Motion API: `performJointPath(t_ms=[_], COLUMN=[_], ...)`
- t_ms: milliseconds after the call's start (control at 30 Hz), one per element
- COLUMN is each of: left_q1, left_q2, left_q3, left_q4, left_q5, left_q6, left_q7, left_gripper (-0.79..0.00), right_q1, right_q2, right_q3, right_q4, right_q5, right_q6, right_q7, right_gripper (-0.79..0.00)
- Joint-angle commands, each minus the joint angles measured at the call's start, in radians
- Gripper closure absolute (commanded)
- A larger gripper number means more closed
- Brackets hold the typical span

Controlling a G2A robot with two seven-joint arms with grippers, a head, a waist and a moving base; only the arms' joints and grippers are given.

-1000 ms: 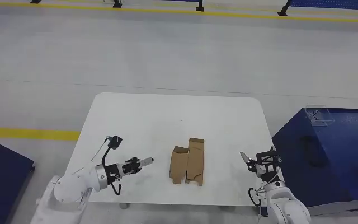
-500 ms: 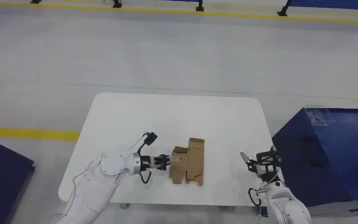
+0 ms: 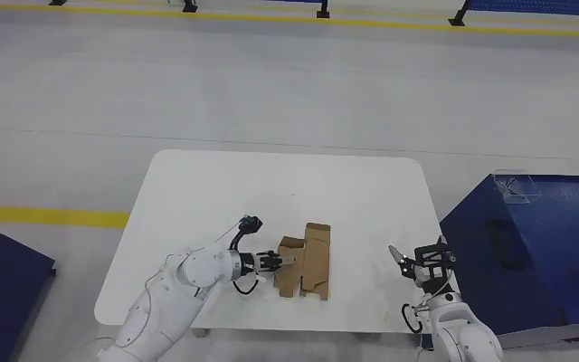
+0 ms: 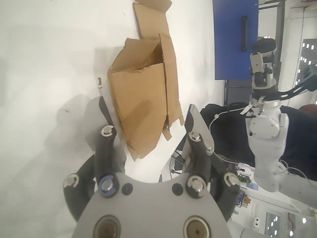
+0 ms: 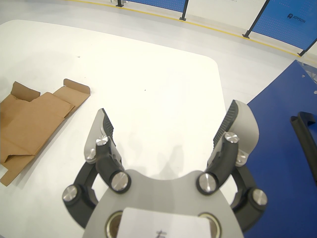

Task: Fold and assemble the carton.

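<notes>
One brown carton (image 3: 312, 258) and one white table (image 3: 226, 190); two grippers, the left gripper (image 4: 146, 106) and the right gripper (image 5: 168, 107). One blue cabinet (image 3: 516, 262) beside the table.

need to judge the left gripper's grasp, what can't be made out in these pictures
- Top view: whether the left gripper touches the brown cardboard carton; too small.
- Left wrist view: the carton's underside, hidden against the white table.
- Right wrist view: one end of the carton, cut off by the picture's edge.
</notes>
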State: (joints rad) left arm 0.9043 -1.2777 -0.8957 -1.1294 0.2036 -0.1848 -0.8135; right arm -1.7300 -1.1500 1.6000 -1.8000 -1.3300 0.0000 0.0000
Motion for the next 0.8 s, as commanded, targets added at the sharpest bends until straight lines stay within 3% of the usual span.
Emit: performJointPath(t_ms=[0, 133, 233, 267, 533, 633, 767], left_q1=[-0.002, -0.013, -0.031, -0.037, -0.085, -0.088, -0.051], left_q2=[-0.004, -0.015, -0.024, -0.028, -0.042, -0.026, 0.013], left_q3=[0.014, 0.034, 0.042, 0.046, 0.009, -0.054, -0.159], left_q4=[0.004, 0.026, 0.061, 0.074, 0.179, 0.181, 0.114], left_q5=[0.004, -0.016, -0.052, -0.063, -0.314, -0.408, -0.454], left_q6=[0.004, 0.013, 0.022, 0.023, -0.043, -0.077, -0.103], left_q7=[0.004, -0.008, -0.018, -0.022, -0.201, -0.292, -0.369], left_gripper=[-0.379, -0.329, -0.049, 0.0, 0.0, 0.0, 0.0], right_q1=[0.0, 0.0, 0.0, 0.0, 0.0, 0.0, 0.0], right_q2=[0.0, 0.0, 0.0, 0.0, 0.0, 0.0, 0.0], right_q3=[0.0, 0.0, 0.0, 0.0, 0.0, 0.0, 0.0], right_q4=[0.0, 0.0, 0.0, 0.0, 0.0, 0.0, 0.0], right_q5=[0.0, 0.0, 0.0, 0.0, 0.0, 0.0, 0.0], right_q6=[0.0, 0.0, 0.0, 0.0, 0.0, 0.0, 0.0], right_q7=[0.0, 0.0, 0.0, 0.0, 0.0, 0.0, 0.0], right_gripper=[-0.785, -0.785, -0.785, -0.785, -0.785, -0.785, -0.785])
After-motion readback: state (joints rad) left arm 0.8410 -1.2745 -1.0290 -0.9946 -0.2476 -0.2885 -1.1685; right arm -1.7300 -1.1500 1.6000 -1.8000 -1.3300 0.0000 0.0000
